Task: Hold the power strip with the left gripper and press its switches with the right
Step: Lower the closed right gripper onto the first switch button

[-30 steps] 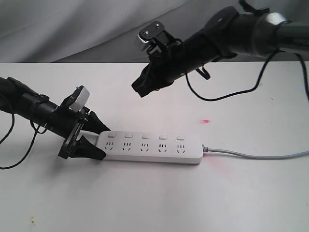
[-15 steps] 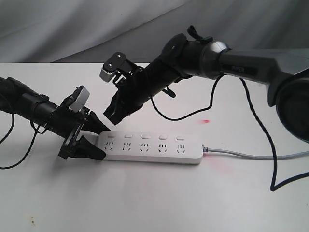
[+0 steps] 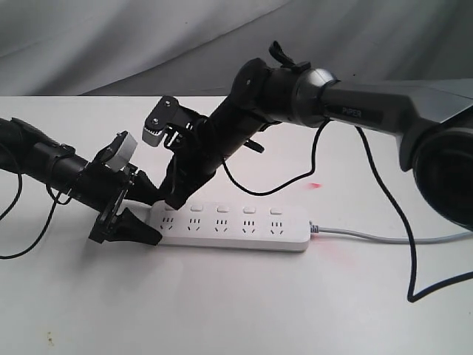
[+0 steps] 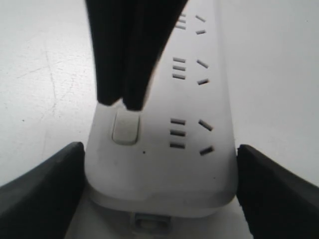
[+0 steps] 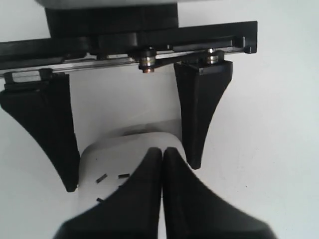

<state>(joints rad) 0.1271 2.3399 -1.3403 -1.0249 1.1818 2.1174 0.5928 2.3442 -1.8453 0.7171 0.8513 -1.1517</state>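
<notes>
The white power strip lies flat on the table, its grey cord running off to the right. My left gripper is shut on its left end, and both fingers press the strip's sides. My right gripper, on the PIPER arm, is shut and points down at the leftmost of the switches. In the left wrist view its joined tips hang just at the button's far edge; contact cannot be told. The right wrist view shows the shut right gripper over the strip's end.
A red light spot lies on the white table behind the strip. The right arm's black cable loops down to the table at the right. A grey cloth backdrop hangs behind.
My right arm swung left and down, from high above the strip's middle to the leftmost switch. The left gripper and the strip stayed put.
</notes>
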